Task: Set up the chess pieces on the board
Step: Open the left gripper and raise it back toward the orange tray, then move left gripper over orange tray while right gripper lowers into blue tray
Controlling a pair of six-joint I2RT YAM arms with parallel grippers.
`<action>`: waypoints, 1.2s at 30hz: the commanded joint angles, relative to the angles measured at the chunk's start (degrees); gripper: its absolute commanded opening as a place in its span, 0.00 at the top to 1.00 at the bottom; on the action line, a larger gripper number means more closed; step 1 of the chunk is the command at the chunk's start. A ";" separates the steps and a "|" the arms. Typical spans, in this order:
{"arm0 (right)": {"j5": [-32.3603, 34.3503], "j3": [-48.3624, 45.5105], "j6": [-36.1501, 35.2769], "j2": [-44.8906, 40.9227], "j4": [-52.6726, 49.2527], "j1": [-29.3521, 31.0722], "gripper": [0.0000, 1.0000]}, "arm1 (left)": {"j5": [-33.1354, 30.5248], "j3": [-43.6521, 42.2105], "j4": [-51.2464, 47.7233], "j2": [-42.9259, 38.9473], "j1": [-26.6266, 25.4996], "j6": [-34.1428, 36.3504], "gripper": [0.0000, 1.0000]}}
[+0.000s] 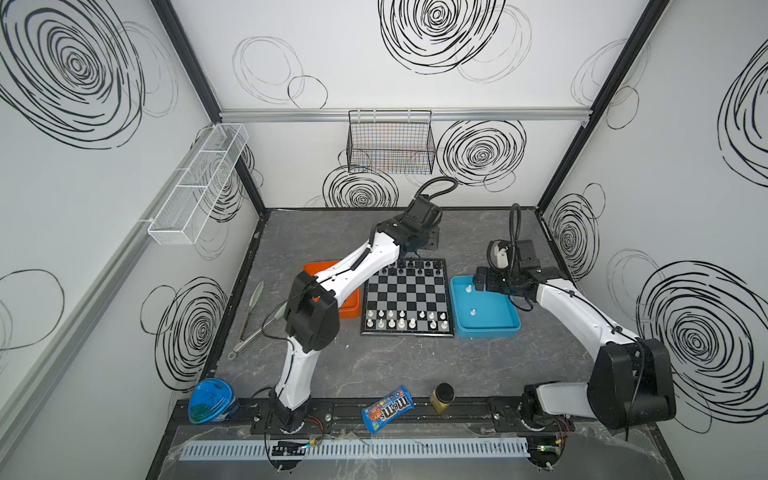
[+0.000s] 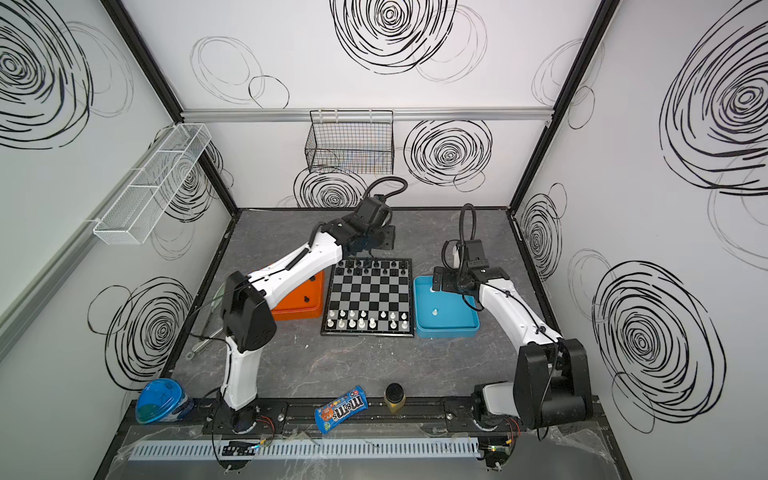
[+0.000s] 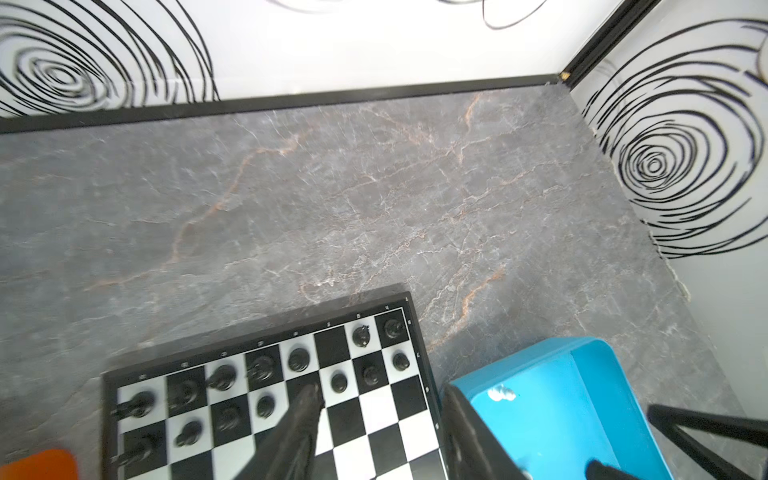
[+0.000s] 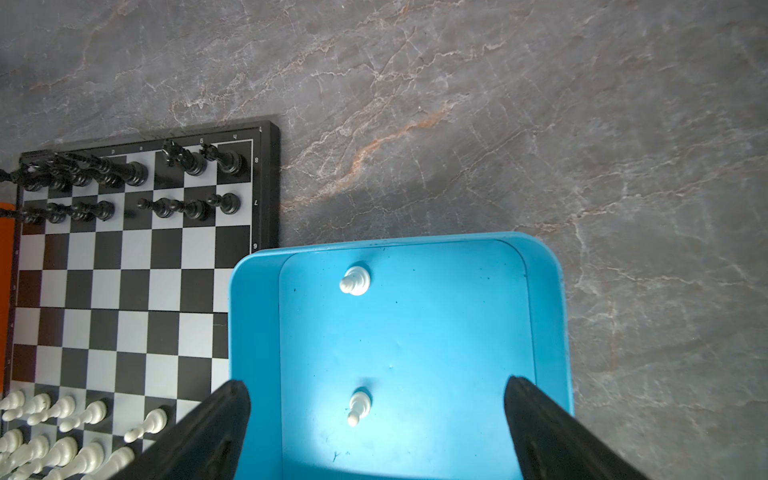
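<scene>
The board point(image 1: 405, 297) point(image 2: 365, 297) lies mid-table between two trays. Black chess pieces point(image 1: 415, 268) point(image 3: 338, 382) fill most of its two far rows and white ones point(image 1: 401, 322) most of its two near rows. My left gripper point(image 3: 380, 399) point(image 1: 409, 252) hangs open over the black rows with nothing between its fingers; one fingertip point(image 3: 309, 397) sits over a gap in the pawn row. My right gripper point(image 4: 378, 392) point(image 1: 488, 284) is open wide above the blue tray point(image 4: 548, 316), straddling a white pawn point(image 4: 359, 407). Another white piece point(image 4: 355, 280) stands farther in.
The orange tray point(image 2: 291, 309) left of the board holds a small black piece point(image 2: 306, 298). Tongs point(image 1: 249, 324) lie by the left wall. A blue lidded tub point(image 1: 212, 401), an M&M's bag point(image 1: 388, 409) and a small jar point(image 1: 441, 397) sit along the front rail.
</scene>
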 commanded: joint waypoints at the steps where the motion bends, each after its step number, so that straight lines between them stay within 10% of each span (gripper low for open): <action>1: 0.13 2.66 1.12 1.26 -2.04 -0.24 0.00 | 1.34 -6.46 0.97 -6.69 4.56 0.40 0.40; 10: 2.85 10.51 -0.19 11.09 -5.96 -0.04 0.04 | 3.38 -22.88 1.42 -21.20 17.32 5.00 0.00; 22: 6.82 7.02 2.23 13.79 -2.16 5.00 0.23 | 8.79 -34.94 6.46 -22.57 28.39 6.87 0.04; 36: 7.04 8.01 1.09 19.62 0.59 6.95 0.56 | 10.67 -34.84 5.90 -22.07 29.34 6.72 0.04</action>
